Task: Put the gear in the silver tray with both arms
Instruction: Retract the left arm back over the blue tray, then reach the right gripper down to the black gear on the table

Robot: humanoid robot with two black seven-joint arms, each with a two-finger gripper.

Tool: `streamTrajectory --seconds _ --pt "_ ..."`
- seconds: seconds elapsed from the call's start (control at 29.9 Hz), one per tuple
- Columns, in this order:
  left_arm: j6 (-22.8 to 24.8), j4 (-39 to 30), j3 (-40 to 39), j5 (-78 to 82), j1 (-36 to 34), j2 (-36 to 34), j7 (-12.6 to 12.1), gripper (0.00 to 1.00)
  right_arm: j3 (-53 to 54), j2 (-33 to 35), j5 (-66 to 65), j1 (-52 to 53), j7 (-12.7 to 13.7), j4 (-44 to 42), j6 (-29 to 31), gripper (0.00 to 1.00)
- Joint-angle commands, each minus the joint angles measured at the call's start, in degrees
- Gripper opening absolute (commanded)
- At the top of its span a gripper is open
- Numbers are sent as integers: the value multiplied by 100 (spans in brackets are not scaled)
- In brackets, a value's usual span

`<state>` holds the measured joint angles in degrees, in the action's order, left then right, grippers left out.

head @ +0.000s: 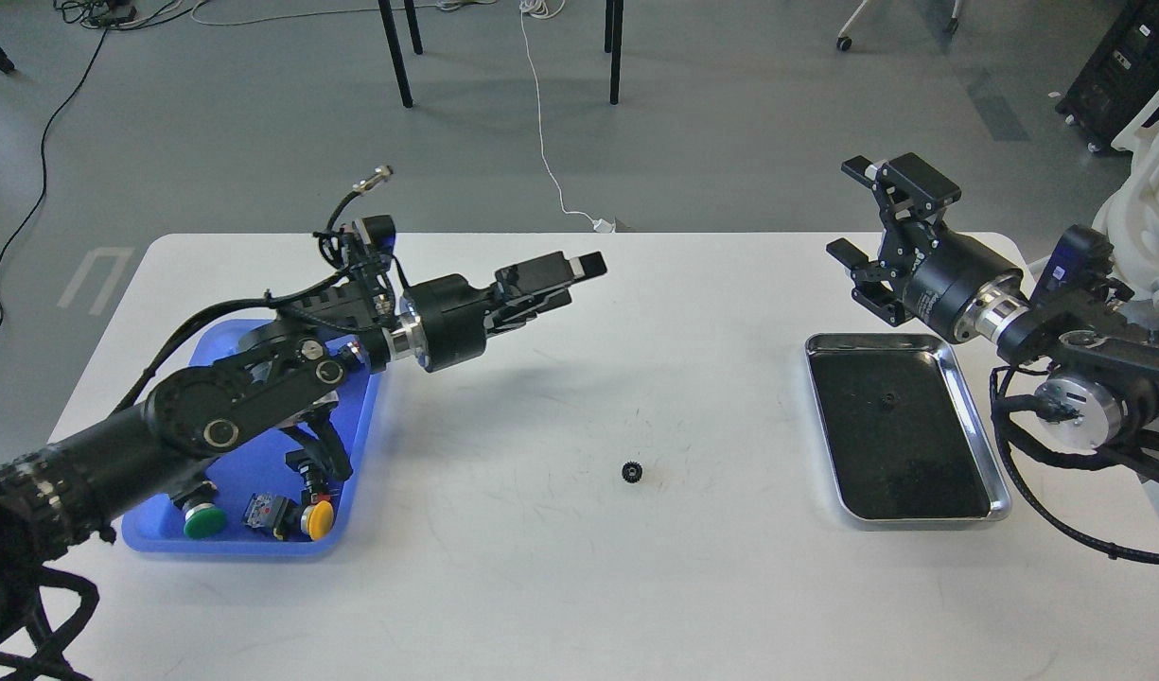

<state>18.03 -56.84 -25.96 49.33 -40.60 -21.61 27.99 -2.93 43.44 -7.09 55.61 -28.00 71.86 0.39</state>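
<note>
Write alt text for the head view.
A small black gear lies alone on a white table, between a blue tray of push buttons at left and a silver tray at right. Both grippers, left and right, hover empty above.

Bare table (560, 567) surrounds the gear (632, 471); blue tray (257, 473) and silver tray (976, 407) flank it, well apart.

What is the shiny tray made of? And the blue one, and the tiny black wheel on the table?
The silver tray looks like metal: its rim is bright and mirror-like, and the inside is dark. The blue tray looks like plastic, smooth and evenly colored. The little gear is black with teeth; it is too small to tell metal from plastic.
</note>
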Motion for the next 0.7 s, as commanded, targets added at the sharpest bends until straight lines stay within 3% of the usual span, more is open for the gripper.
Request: streamTrajectory --seconds 0.0,0.1,0.23,0.37,0.6,0.67 --pt "-10 -283 -1434 -591 1139 -37 1 98 -23 -10 -923 -235 0 3 5 98" --pt "-10 -310 -2333 -617 1782 112 1 98 -85 -90 -1846 -235 0 56 5 98" --pt "60 -301 -2554 -748 2055 -19 1 98 -514 -55 -3163 158 0 153 5 98" --pt "288 -284 -2703 -1670 2231 -142 1 98 -1875 -265 -4202 1300 0 162 5 98" --pt "315 -292 -3003 -2032 2231 -72 1 98 -4038 -1591 -4853 3034 0 109 -136 98" --pt "315 -310 -3011 -2032 2231 -72 1 98 -4565 -2039 -5134 3350 0 109 -477 98"
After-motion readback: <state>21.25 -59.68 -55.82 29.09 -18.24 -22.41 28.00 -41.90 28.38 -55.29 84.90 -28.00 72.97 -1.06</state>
